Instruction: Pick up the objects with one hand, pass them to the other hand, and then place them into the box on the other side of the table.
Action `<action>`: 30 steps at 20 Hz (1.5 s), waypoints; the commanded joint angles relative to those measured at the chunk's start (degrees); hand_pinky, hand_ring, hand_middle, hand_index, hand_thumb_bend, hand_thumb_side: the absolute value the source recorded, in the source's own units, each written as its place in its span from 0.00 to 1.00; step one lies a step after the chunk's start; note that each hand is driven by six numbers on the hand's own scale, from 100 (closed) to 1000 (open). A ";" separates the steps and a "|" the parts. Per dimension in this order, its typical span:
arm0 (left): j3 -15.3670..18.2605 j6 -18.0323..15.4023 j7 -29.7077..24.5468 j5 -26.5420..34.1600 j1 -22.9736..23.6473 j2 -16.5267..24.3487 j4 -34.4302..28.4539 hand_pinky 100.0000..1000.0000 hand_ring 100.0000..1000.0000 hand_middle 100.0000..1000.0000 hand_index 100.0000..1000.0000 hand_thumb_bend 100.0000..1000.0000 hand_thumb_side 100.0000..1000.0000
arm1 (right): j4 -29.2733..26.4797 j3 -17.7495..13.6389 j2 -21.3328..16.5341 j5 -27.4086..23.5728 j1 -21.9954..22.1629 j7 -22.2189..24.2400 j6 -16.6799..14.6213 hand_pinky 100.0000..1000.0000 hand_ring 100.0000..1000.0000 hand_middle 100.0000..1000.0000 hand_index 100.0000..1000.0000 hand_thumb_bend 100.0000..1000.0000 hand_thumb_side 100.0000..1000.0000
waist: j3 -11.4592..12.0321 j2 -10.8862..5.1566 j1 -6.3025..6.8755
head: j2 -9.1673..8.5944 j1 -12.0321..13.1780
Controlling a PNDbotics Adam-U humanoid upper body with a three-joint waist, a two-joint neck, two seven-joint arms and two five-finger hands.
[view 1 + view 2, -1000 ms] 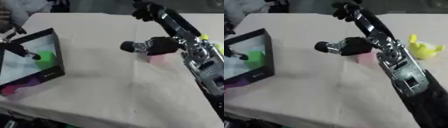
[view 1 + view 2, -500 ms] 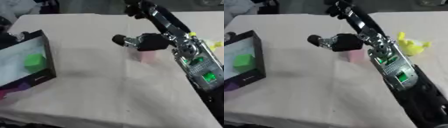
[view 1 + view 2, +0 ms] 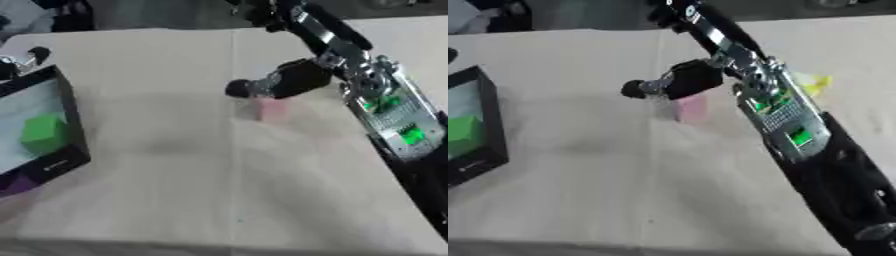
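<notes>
While the right hand (image 3: 289, 82) hovers at mid-worktop, the pick-up step looks under way.

Largest first: the cloth-covered worktop (image 3: 175, 190) spans the view; the black box (image 3: 66, 120) sits at its left edge with a green block (image 3: 42, 135) already inside. The right hand is open well above a pink block (image 3: 271, 109), which seems to rest on the cloth; the fingers do not pinch it. A yellow object (image 3: 814, 82) lies behind the forearm. Next, I judge, the block must be lifted and carried leftward for a handover; the left hand is partly in view.
</notes>
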 commanded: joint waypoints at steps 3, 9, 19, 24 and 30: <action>1.60 0.38 4.71 4.67 -0.38 -0.30 -1.73 0.84 0.72 0.69 0.79 0.50 0.53 | 2.36 -1.66 -5.22 -4.32 -4.53 4.56 -0.23 0.86 0.84 0.77 0.90 0.73 0.22 | 0.24 -1.44 -0.60 | 0.26 -1.11; 2.81 -1.33 9.78 9.80 0.35 -5.10 -4.48 0.82 0.70 0.67 0.77 0.50 0.52 | 6.12 2.14 -10.06 -8.33 -10.34 9.69 -4.52 0.87 0.85 0.80 0.90 0.71 0.21 | 0.81 -1.44 -0.96 | 0.29 -3.08; 3.50 -2.60 16.26 18.71 0.86 -7.11 -7.15 0.83 0.69 0.67 0.77 0.51 0.52 | 18.74 6.91 -10.94 -3.28 -17.59 18.60 -13.42 0.89 0.90 0.85 0.91 0.67 0.16 | 1.85 -0.93 -1.29 | -0.01 -5.25; 3.31 -2.83 17.84 21.76 0.29 -6.84 -7.46 0.83 0.69 0.67 0.77 0.51 0.52 | 24.36 7.24 -9.51 1.24 -19.47 23.19 -18.01 0.90 0.91 0.87 0.91 0.64 0.13 | 2.42 -0.41 -1.24 | -0.56 -5.97; 3.47 -2.57 18.52 22.43 0.20 -6.90 -7.26 0.83 0.69 0.66 0.77 0.51 0.52 | 31.40 2.04 -8.26 6.70 -20.26 36.35 -25.46 0.90 0.91 0.87 0.92 0.62 0.14 | 2.64 0.06 -0.93 | -0.87 -6.70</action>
